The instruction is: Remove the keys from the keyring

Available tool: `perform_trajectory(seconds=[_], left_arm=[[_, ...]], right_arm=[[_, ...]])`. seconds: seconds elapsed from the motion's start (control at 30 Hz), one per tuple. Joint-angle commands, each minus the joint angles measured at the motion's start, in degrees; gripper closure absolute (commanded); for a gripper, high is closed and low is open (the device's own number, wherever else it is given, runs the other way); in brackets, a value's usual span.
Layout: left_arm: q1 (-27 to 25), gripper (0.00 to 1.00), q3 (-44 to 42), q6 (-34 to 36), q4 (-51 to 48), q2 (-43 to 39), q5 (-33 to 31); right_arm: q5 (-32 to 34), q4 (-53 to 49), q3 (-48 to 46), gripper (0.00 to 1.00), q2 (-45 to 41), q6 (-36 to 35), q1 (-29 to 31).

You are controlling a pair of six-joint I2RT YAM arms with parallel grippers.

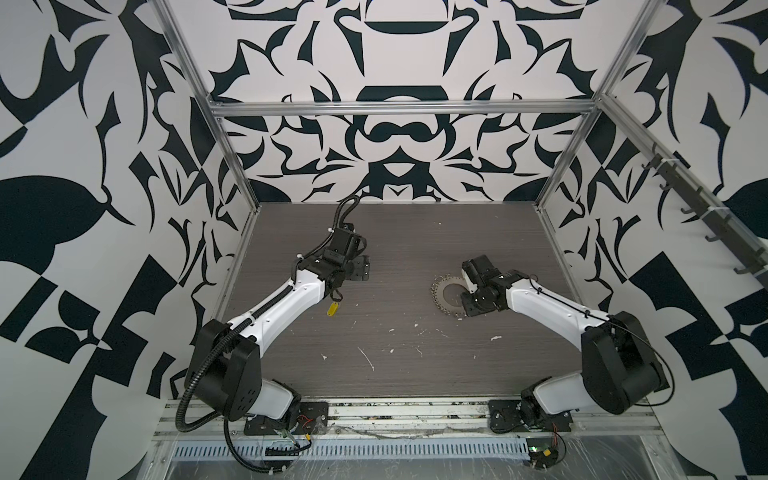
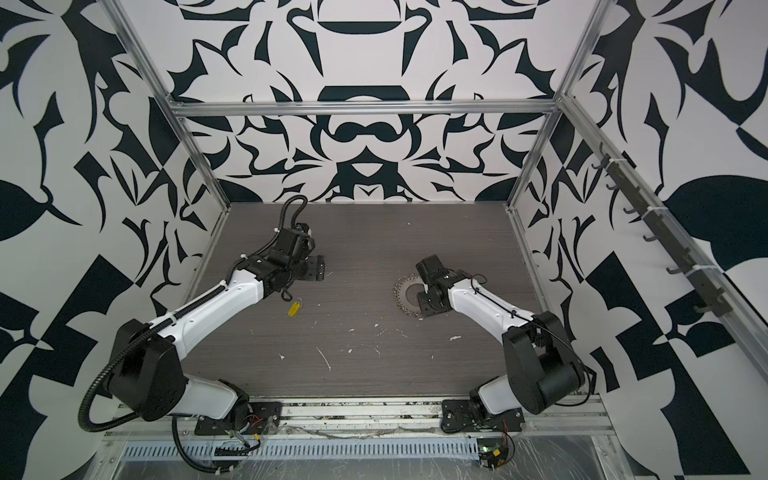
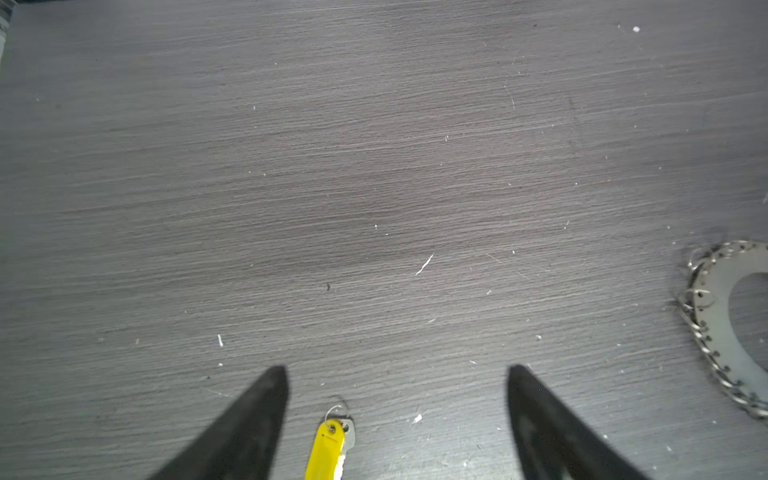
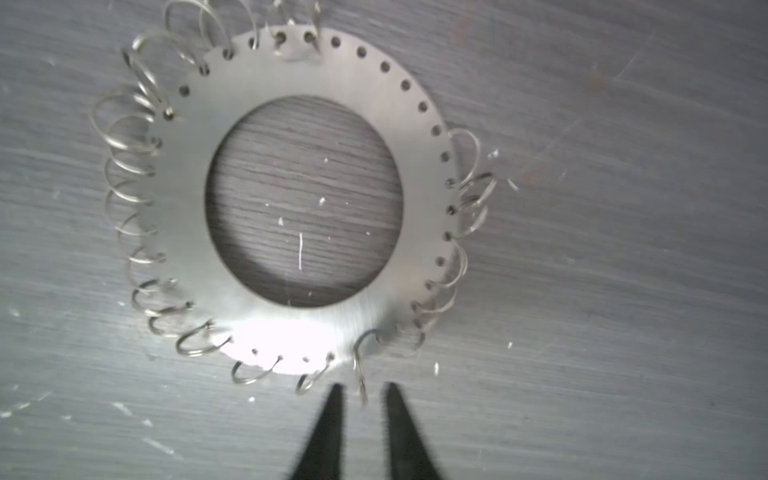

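The left arm [image 1: 286,297] reached in over the left of the grey wood-grain desk [image 1: 395,374]. Its jaws stood wide apart and gripped nothing (in the left wrist view both dark fingers [image 3: 249,428] splayed over the desk). The keys [image 1: 332,308] lay flat on the desk just beside that arm's wrist, shown in both top views as a yellow tag with a tiny silver ring. In the left wrist view the keys [image 3: 326,451] sat in the gap between the fingers, clear of both, with a bit of silver metal showing beside the tag.

White flecks [image 1: 368,359] dotted the middle of the desk.

Well apart to the right lay the keyring [image 1: 437,293], flat on the desk. It was a flat silver hoop [image 4: 180,208] pierced with small holes along its rim and fringed with many thin wire rings. The right arm [image 1: 540,303] bent over its right edge. Its jaws were parted only narrowly, their tips just beside the hoop's rim. One small wire ring [image 4: 362,384] stood on edge in the gap between them and seemed clear of both tips.
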Motion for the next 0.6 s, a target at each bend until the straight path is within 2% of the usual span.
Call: perform_trajectory(seconds=[0.0, 0.07, 0.17, 0.23, 0.3, 0.4, 0.5, 0.57], left_arm=[[0.04, 0.01, -0.28, 0.31, 0.37, -2.29, 0.13], [0.85, 0.0, -0.68, 0.49, 1.32, -3.78, -0.46], [4.06, 0.01, -4.44, 1.05, 7.73, -7.98, -1.87], [7.55, 0.01, -9.37, 2.39, 15.56, -12.52, -1.76], [10.88, 0.01, -17.31, 4.85, 27.67, -16.98, -4.11], [15.4, 0.0, -28.93, 8.45, 43.46, -22.13, -5.78], [19.52, 0.01, -34.36, 8.24, 48.47, -23.83, -6.66], [21.23, 0.01, -36.06, 9.1, 49.19, -23.53, -7.34]], right_arm=[[0.15, -5.35, 5.01, 0.07, -3.16, 0.54, 0.32], [1.85, -6.6, 6.82, 0.01, -5.17, 0.05, -0.01], [5.75, -1.76, 6.7, 0.0, -9.14, 0.52, -3.89], [7.23, 9.4, 2.15, 0.0, -12.61, 1.72, -8.32], [8.97, 26.31, -6.72, 0.0, -15.75, -0.03, -12.0], [13.9, 40.48, -14.56, 0.0, -14.73, -2.26, -14.69], [18.08, 51.75, -19.79, 0.0, -10.47, -4.41, -15.58], [21.04, 63.71, -24.73, 0.0, -7.15, -6.54, -15.61]])
